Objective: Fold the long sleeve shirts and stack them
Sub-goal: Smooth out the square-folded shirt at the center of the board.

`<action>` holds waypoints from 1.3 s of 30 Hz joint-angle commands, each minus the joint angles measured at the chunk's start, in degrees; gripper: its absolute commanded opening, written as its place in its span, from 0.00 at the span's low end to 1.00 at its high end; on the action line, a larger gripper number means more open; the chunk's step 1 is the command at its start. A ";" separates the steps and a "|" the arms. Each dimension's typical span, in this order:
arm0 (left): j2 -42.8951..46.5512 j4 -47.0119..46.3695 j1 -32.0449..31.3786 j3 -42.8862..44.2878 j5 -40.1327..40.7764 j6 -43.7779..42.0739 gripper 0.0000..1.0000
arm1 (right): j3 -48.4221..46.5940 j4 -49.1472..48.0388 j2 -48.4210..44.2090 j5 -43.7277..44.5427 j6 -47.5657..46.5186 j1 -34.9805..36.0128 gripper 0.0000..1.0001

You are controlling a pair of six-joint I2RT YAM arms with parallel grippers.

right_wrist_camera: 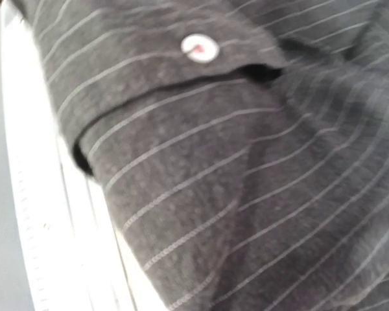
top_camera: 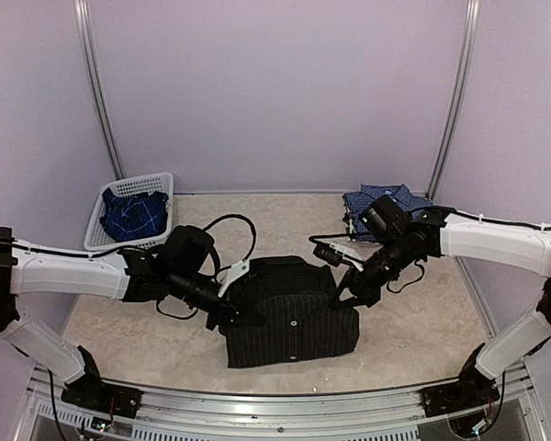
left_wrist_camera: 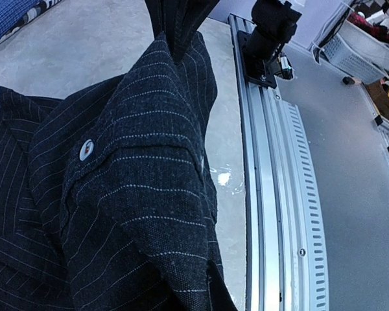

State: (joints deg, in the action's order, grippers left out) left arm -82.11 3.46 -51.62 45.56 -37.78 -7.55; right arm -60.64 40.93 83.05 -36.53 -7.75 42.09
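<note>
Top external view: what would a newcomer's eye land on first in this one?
The black pinstriped shirt stands out first, lying partly folded mid-table with the left gripper and right gripper pinching its opposite side edges. Next comes the white basket at far left, holding a dark blue plaid shirt. The blue-and-white checked shirt lies at far right by the back wall.

- Black pinstriped shirt [right_wrist_camera: 246, 194] — blurred in the right wrist view, cut off at the top, right and bottom.
- Left end effector [top_camera: 237, 315] — tips too dark against the cloth to tell apart.
- Checked shirt [top_camera: 386, 197] partly hidden behind the right arm [top_camera: 487, 241].
</note>
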 commanded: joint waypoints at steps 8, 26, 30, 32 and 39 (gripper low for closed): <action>-8.38 -9.52 14.70 3.20 -10.33 17.23 0.00 | -19.12 8.55 18.36 -5.66 -4.13 -9.56 0.00; -17.74 -18.88 24.54 6.19 -7.83 32.06 0.00 | -42.09 8.70 35.94 -5.19 0.52 -14.77 0.00; -19.31 -24.39 25.42 6.89 -7.53 37.82 0.00 | -45.18 6.47 37.49 -5.85 3.01 -16.48 0.00; -20.25 -25.44 26.04 8.11 -7.10 39.64 0.00 | -47.18 5.83 38.73 -6.55 4.13 -17.41 0.00; -24.92 -24.75 28.68 12.45 -0.25 42.39 0.00 | -57.05 5.72 47.31 -3.55 7.45 -19.52 0.00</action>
State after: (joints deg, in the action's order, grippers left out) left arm -104.62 -22.37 -26.39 56.69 -44.01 31.83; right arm -112.62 46.74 125.86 -45.28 -3.57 26.65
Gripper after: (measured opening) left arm 0.014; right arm 0.004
